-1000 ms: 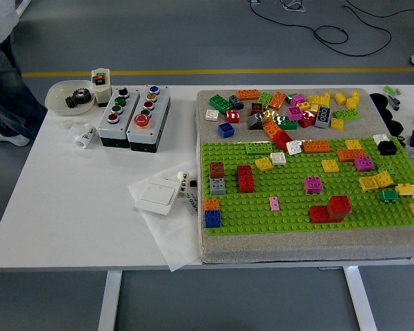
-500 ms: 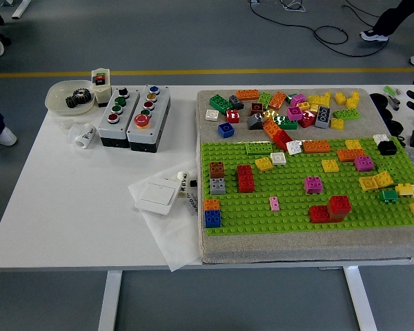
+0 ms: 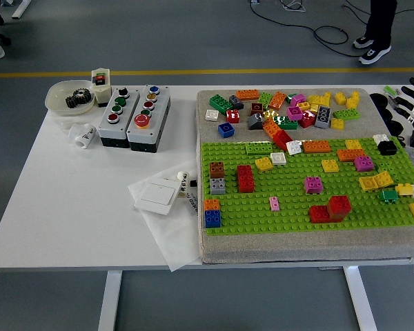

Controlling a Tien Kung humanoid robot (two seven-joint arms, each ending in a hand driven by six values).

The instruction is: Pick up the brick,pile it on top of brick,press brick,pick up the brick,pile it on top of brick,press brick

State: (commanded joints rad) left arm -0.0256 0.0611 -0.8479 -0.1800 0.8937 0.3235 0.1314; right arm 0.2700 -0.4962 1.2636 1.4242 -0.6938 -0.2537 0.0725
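- White table (image 3: 69, 207) carries all items.
- Grey mat (image 3: 214, 252) right of two button boxes (image 3: 134, 115).
- Bowl (image 3: 61, 103) left of boxes.
- White switch (image 3: 157, 196) on paper (image 3: 172, 241), below boxes.

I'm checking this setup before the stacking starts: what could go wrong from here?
The loose bricks beyond the green baseplate lie crowded and overlapping, so fingers may catch a neighbour. The right hand enters at the table's right edge near small black parts and could sweep them. The red bricks near the front look unevenly seated; pressing there might tip them.
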